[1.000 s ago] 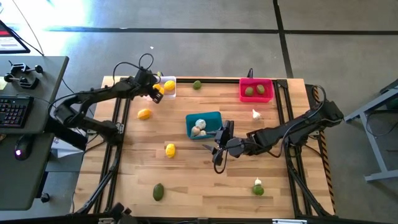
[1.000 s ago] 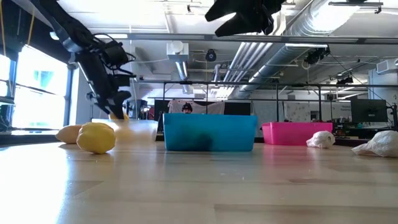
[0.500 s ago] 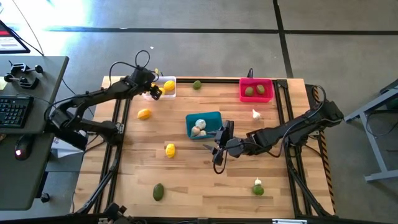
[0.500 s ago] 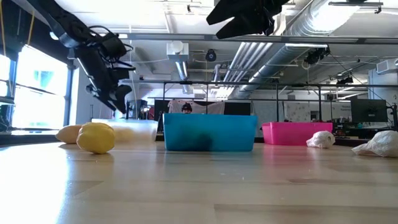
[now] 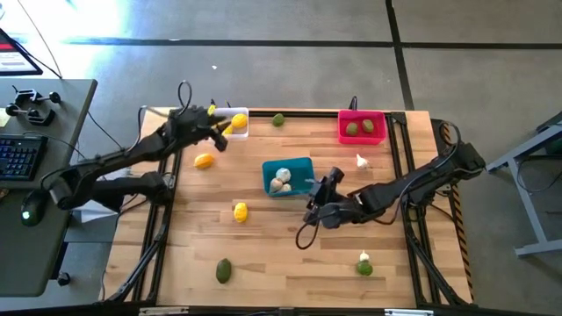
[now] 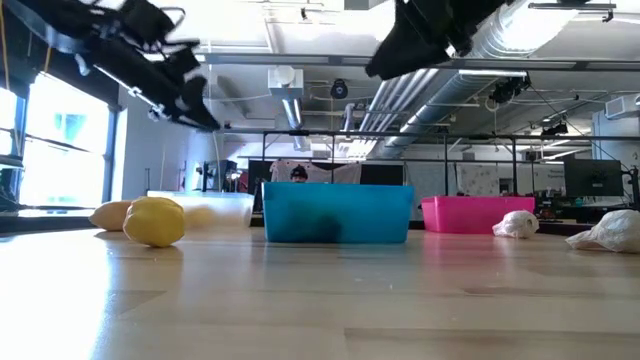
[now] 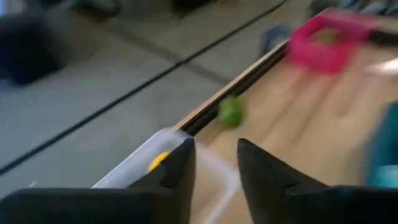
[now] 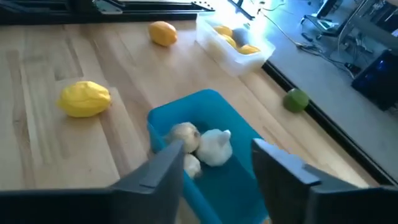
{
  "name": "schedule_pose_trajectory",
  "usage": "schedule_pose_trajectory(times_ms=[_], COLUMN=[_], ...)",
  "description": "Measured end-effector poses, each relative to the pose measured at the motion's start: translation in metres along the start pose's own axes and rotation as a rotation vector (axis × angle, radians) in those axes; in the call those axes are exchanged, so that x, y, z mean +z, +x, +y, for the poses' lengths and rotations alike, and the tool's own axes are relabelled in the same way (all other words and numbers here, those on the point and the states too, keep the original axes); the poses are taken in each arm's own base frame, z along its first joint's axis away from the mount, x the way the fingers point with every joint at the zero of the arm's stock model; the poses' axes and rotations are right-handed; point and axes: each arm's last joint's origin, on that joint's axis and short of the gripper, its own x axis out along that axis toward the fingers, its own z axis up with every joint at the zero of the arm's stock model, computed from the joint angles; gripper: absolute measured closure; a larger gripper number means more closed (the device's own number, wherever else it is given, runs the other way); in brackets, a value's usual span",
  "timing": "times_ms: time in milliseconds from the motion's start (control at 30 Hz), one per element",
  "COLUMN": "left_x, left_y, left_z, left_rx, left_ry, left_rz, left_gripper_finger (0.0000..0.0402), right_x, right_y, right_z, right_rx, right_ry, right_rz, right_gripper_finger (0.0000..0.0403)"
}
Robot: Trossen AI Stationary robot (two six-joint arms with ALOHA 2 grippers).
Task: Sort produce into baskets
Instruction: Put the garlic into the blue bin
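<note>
Produce, sorted and loose. Blue bin (image 5: pixel 286 176), table centre: three garlic bulbs (image 8: pixel 205 145). Pink bin (image 5: pixel 361 126), 1 o'clock: two green fruits (image 5: pixel 359 128). White bin (image 5: pixel 235 123), 11 o'clock: lemons (image 8: pixel 235 38), counted only in the right wrist view. Left gripper (image 5: pixel 213 132) beside white bin, fingers apart, empty. Right gripper (image 5: pixel 321 195) beside blue bin, parted, empty.

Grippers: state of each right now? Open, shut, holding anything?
Left gripper: open, empty, by the white basket.
Right gripper: open, empty, beside the teal basket.
</note>
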Motion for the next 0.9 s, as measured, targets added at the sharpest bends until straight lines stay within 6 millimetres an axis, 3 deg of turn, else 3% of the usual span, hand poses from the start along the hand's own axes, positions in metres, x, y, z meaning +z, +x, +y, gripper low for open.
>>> schedule_pose_trajectory(times_ms=[267,467,633,733,900], left_x=[-0.008,-0.018,-0.024,-0.025,-0.026], left_y=[-0.031,-0.045,-0.052,-0.057,-0.065], left_z=[-0.041,-0.067,-0.082,-0.090,-0.098], left_rx=[-0.281,-0.455,-0.560,-0.615,-0.682], left_ry=[0.039,0.043,0.052,0.047,0.042], left_rz=[-0.251,-0.343,-0.347,-0.371,-0.424], left_gripper_finger=[0.0395,0.0400,0.0401,0.0401,0.0401], right_x=[-0.037,-0.073,-0.089,-0.090,-0.098], right_y=[0.011,0.007,-0.013,-0.031,-0.045], right_z=[0.005,0.007,-0.007,-0.022,-0.065], right_rx=[0.074,0.104,0.060,0.001,-0.137], right_ry=[0.067,0.131,0.204,0.221,0.340], right_rz=[-0.017,-0.093,-0.108,-0.098,0.008], right_gripper_finger=[0.0390,0.0396,0.0400,0.0402,0.0400])
